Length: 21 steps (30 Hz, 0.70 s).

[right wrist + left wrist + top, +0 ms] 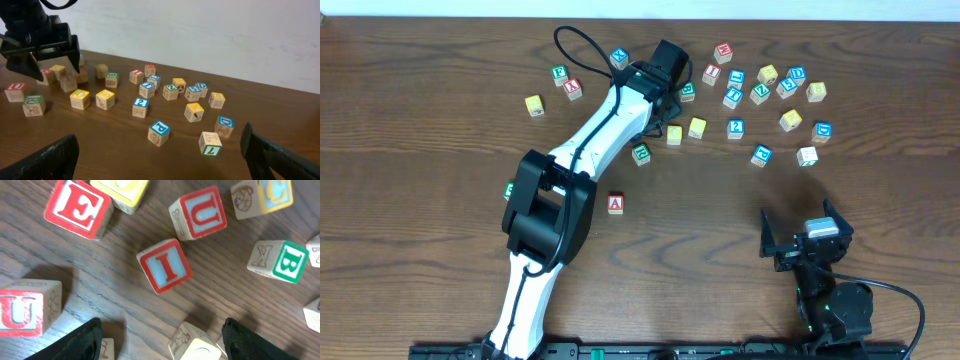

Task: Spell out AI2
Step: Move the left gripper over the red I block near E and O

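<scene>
The red A cube [615,204] sits alone in the middle of the table. In the left wrist view the red I cube [164,266] lies face up just ahead of my left gripper [161,336], which hangs open over the back cluster [667,78]. A yellow-topped cube [196,347] lies low between its fingers, untouched. The blue 2 cube [736,128] rests among the scattered cubes at the back right and also shows in the right wrist view [140,106]. My right gripper [800,226] stands wide open near the front right [160,161], with nothing in it.
Red E [77,208] and two red U cubes [200,212] [25,311] and a green B cube [285,262] crowd round the I. A blue P cube [159,132] and a green 7 cube [210,143] lie nearest my right gripper.
</scene>
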Tool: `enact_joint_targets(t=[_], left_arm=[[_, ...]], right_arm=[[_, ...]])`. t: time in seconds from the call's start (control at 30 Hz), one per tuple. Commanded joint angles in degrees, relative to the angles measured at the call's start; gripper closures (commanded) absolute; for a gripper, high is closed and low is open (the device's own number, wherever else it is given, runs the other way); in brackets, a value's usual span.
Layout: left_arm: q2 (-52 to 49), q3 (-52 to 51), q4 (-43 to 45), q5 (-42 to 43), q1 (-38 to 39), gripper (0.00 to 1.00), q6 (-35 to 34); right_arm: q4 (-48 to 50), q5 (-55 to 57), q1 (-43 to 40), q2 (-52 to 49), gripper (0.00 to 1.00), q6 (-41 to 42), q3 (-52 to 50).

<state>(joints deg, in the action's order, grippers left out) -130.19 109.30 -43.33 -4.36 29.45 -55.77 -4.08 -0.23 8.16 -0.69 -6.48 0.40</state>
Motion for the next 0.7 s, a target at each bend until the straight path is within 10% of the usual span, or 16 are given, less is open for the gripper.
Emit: enact_joint_targets(t=[0.0,0.67], left_arm=[[-0.5,1.2,-0.2,-3.0,-0.3,0.25,-1.6],[-2.9,1.2,4.0,-3.8,-0.3,0.25,-2.0]], right_arm=[[-0.3,0.3,-0.5,0.3,0.01,0.6,-0.1],[-0.3,0.3,-0.5,0.3,0.01,0.6,-0.1]])
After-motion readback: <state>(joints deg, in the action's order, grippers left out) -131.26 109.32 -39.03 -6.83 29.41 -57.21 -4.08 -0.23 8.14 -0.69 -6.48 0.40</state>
